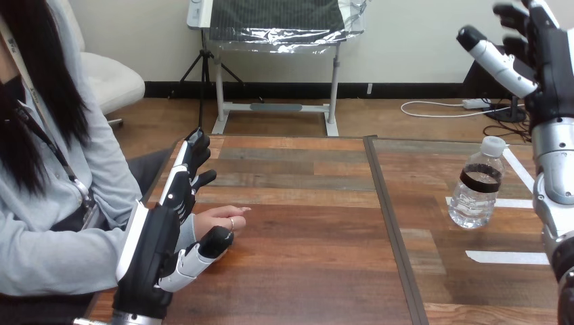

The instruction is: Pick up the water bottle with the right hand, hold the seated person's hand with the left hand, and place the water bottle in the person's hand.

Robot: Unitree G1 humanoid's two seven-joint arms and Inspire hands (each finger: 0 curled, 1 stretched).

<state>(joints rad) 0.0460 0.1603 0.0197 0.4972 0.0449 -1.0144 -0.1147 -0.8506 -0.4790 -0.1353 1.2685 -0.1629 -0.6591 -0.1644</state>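
Standing upright on the desk (pixel 304 237), the capped water bottle (pixel 477 186) looks clear inside. Above it the right hand (pixel 552 61) hangs with fingers apart and empty. Well left of the bottle, the straight-fingered left hand (pixel 159 237) sits beside the person's hand (pixel 213 218).

Cut off by the top and right edges: the fingertips and outer back of the right hand (pixel 545 57), raised well above the bench (pixel 304 271). Cropped at the right edge too: its silver forearm (pixel 556 162). Hidden behind the left hand (pixel 159 233): part of the person's sleeved forearm. Touching or merely beside, left thumb and the person's hand: cannot tell. Lost below the bottom edge: the left hand's base and the bench's near side.
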